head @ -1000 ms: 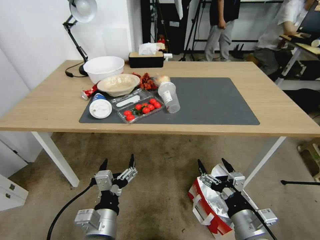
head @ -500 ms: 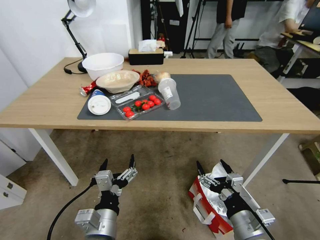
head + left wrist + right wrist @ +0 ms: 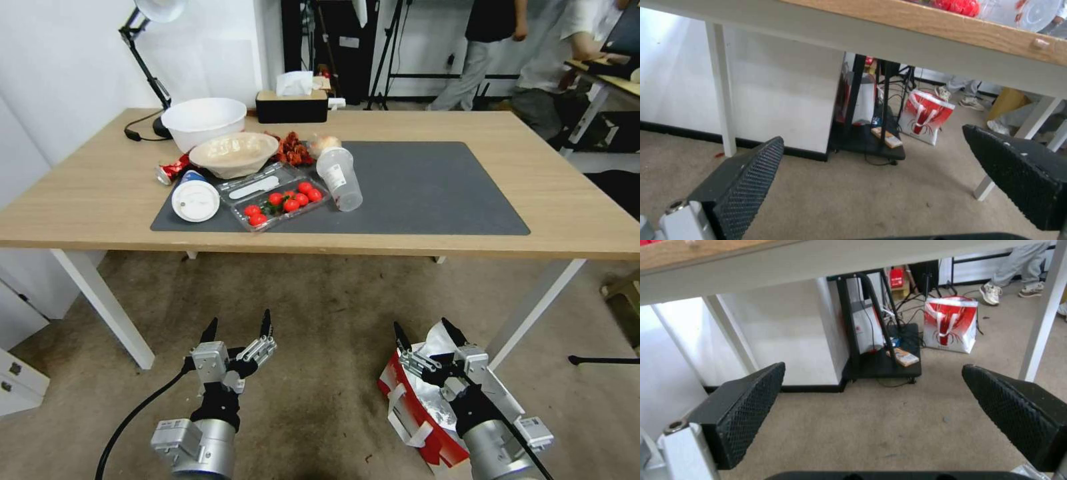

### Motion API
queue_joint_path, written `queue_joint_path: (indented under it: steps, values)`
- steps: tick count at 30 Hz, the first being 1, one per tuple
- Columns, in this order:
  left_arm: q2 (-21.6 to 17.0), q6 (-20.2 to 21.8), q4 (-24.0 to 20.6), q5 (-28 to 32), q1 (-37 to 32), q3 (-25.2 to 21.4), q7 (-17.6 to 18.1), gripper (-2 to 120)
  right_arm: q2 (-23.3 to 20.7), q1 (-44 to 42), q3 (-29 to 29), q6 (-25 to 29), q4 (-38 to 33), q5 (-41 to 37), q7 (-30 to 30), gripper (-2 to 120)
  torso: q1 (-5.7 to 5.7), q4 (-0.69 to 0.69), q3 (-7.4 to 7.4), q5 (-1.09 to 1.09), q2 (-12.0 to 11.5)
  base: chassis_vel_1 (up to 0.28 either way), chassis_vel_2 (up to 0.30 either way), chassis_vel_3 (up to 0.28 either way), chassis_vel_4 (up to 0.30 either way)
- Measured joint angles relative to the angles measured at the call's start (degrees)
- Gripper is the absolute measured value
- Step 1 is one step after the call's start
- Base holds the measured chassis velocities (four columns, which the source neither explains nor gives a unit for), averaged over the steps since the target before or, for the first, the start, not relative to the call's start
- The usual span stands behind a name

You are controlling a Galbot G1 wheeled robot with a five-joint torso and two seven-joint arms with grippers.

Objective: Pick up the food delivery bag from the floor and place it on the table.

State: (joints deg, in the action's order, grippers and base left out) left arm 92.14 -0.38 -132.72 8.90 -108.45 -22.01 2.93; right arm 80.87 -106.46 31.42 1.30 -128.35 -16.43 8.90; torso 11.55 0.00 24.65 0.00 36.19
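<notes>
The food delivery bag (image 3: 417, 407) sits on the carpeted floor (image 3: 320, 333) near the table (image 3: 567, 220), under the right gripper (image 3: 427, 333), whose fingers are spread wide and hold nothing. The left gripper (image 3: 238, 327) hovers apart, open and empty. Judged from this, grasping, lifting and placing all remain.

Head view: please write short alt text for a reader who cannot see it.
A food delivery bag stands on the floor under the open right gripper. The left gripper hangs open beside it, before the table.
</notes>
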Motion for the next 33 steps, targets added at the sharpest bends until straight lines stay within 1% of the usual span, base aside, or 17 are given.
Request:
queue_joint_path:
  steps: [7,9,14,16,20,24,33]
  values:
    - [0.00,-0.02,-0.07,-0.07,0.05,0.03,-0.26,100,0.10,0.19,-0.01,0.05,0.33,0.26,0.06,100,-0.61,0.00,-0.92,0.00,-1.53,0.000,0.000,0.000,0.000]
    - [0.00,0.06,-0.07,-0.07,0.09,0.00,-0.33,100,0.15,0.18,0.00,0.13,0.45,0.26,0.07,100,-0.92,0.00,-1.44,0.00,-2.37,0.000,0.000,0.000,0.000]
    - [0.00,0.11,-0.07,-0.07,0.12,0.00,-0.35,100,0.16,0.16,0.09,0.18,0.45,0.26,0.07,100,-1.25,0.00,-1.98,0.00,-3.23,0.000,0.000,0.000,0.000]
    - [0.00,0.11,-0.07,-0.05,0.17,-0.01,-0.36,100,0.19,0.17,0.09,0.18,0.45,0.26,0.06,100,-1.58,0.00,-2.47,0.00,-4.07,0.000,0.000,0.000,0.000]
    - [0.00,0.11,-0.07,-0.05,0.18,-0.03,-0.36,100,0.23,0.20,0.01,0.18,0.46,0.30,0.04,100,-1.82,0.01,-2.87,0.00,-4.70,0.000,0.000,0.000,0.000]
    - [0.00,0.11,-0.07,-0.05,0.16,-0.09,-0.37,100,0.21,0.23,-0.06,0.18,0.48,0.37,0.02,100,-2.30,0.00,-3.69,0.00,-5.99,0.000,0.000,0.000,0.000]
    - [0.00,0.12,-0.22,-0.01,0.01,-0.18,-0.37,100,0.18,0.28,-0.16,0.18,0.54,0.41,-0.06,100,-2.95,0.00,-4.77,0.00,-7.72,0.000,0.000,0.000,0.000]
